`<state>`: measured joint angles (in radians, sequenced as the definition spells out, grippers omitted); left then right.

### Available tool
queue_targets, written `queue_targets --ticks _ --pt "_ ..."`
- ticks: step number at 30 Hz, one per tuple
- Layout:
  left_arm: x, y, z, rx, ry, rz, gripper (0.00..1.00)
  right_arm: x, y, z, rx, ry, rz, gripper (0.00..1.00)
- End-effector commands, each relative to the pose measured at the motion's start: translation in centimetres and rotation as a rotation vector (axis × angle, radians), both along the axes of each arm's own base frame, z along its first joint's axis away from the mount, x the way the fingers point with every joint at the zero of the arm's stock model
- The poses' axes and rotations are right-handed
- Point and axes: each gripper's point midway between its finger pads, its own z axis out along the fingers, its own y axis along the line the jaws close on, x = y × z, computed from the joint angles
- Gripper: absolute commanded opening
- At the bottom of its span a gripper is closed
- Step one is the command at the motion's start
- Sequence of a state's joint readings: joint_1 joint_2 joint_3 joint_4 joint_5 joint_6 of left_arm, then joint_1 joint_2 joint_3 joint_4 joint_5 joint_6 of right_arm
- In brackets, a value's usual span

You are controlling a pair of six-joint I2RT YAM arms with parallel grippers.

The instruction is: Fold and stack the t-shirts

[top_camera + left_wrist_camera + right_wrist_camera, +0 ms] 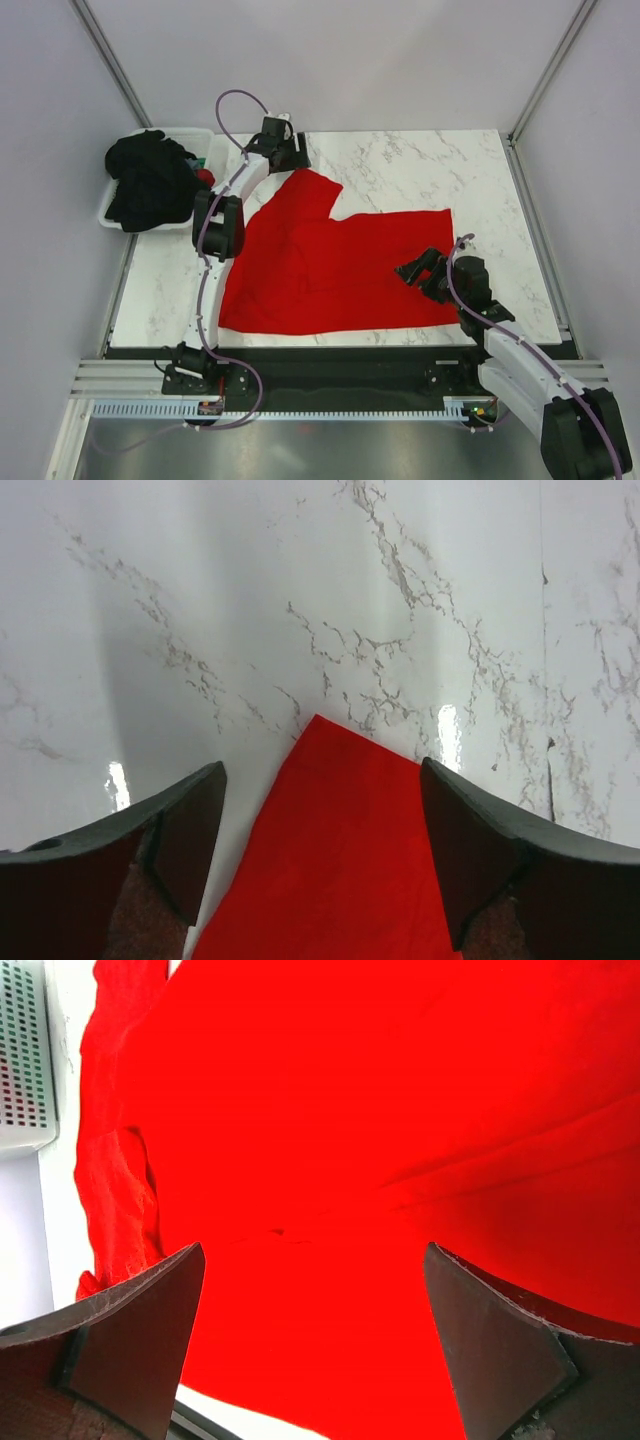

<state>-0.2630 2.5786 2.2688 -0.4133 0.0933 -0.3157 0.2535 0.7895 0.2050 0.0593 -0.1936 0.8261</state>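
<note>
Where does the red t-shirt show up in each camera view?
Top external: red t-shirt spread flat, mid-frame.
Left wrist: only a pointed corner, bottom centre.
Right wrist: fills most of the frame.
Shared landmark: the white marble table, clear in top and left wrist; right wrist shows just a white sliver at the left edge.
</note>
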Motion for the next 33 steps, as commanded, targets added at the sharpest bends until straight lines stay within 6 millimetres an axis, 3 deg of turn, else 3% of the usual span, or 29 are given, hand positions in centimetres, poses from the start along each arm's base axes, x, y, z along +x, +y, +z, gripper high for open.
queue_targets --ticks 1,3,4,12,13,15,17,18,20,21,23,24,25,27,28,30,31,33 --pt "-0.1 -1.0 -0.3 -0.063 0.032 -0.006 0.79 1.1 0.6 1.9 0.036 -0.08 0.005 0.98" --pt "-0.3 -1.2 -0.7 -0.076 0.047 -0.005 0.69 1.1 0.6 1.8 0.037 -0.077 0.004 0.98" --pt "-0.4 -1.3 -0.7 -0.086 0.053 -0.01 0.57 1.1 0.6 1.7 0.034 -0.075 0.005 0.98" --pt "-1.4 -2.1 -1.3 -0.087 0.085 -0.031 0.3 1.3 0.6 1.2 0.029 -0.045 0.005 0.98" --pt "-1.4 -1.9 -1.4 -0.082 0.085 -0.021 0.16 1.3 0.6 1.2 0.028 -0.045 0.006 0.98" --pt "-1.4 -1.9 -1.4 -0.083 0.086 -0.018 0.02 1.5 0.6 1.4 0.015 -0.05 0.006 0.98" --pt "-1.4 -1.9 -1.3 -0.084 0.086 -0.019 0.02 1.8 0.5 1.8 -0.002 -0.058 0.006 0.98" --pt "-1.4 -1.9 -1.4 -0.084 0.087 -0.021 0.02 2.8 0.2 3.2 -0.015 -0.088 -0.016 0.98" --pt "-1.5 -1.8 -1.4 -0.085 0.09 -0.018 0.02 3.6 -1.2 3.9 -0.096 -0.089 -0.064 0.98" --pt "-1.4 -1.7 -1.3 -0.088 0.087 -0.016 0.02 4.7 -3.1 5.2 -0.156 -0.096 -0.164 0.98" --pt "-1.5 -1.7 -1.3 -0.091 0.089 -0.011 0.02 6.0 -4.9 6.8 -0.212 -0.11 -0.244 0.98" --pt "-1.5 -1.4 -1.4 -0.083 0.088 0.0 0.02 6.8 -5.9 6.1 -0.257 -0.071 -0.28 0.98" --pt "-1.3 -1.5 -1.1 -0.088 0.072 0.004 0.02 8.1 -7.8 7.5 -0.283 -0.065 -0.346 0.98" --pt "-1.7 -1.2 -1.0 -0.083 0.072 0.016 0.02 10.5 -9.6 6.5 -0.329 0.023 -0.373 0.98" --pt "-1.7 -1.0 -1.0 -0.084 0.072 0.023 0.02 11.1 -11.7 5.8 -0.338 0.078 -0.421 0.98" --pt "-1.8 -0.9 -1.2 -0.088 0.074 0.024 0.02 13.5 -12.7 4.3 -0.363 0.149 -0.419 0.95" --pt "-1.8 -1.0 -1.2 -0.091 0.074 0.02 0.02 14.1 -14.7 3.8 -0.375 0.177 -0.463 0.93" --pt "-1.8 -0.8 -1.2 -0.096 0.077 0.026 0.02 16.1 -15.5 2.8 -0.389 0.216 -0.471 0.89"
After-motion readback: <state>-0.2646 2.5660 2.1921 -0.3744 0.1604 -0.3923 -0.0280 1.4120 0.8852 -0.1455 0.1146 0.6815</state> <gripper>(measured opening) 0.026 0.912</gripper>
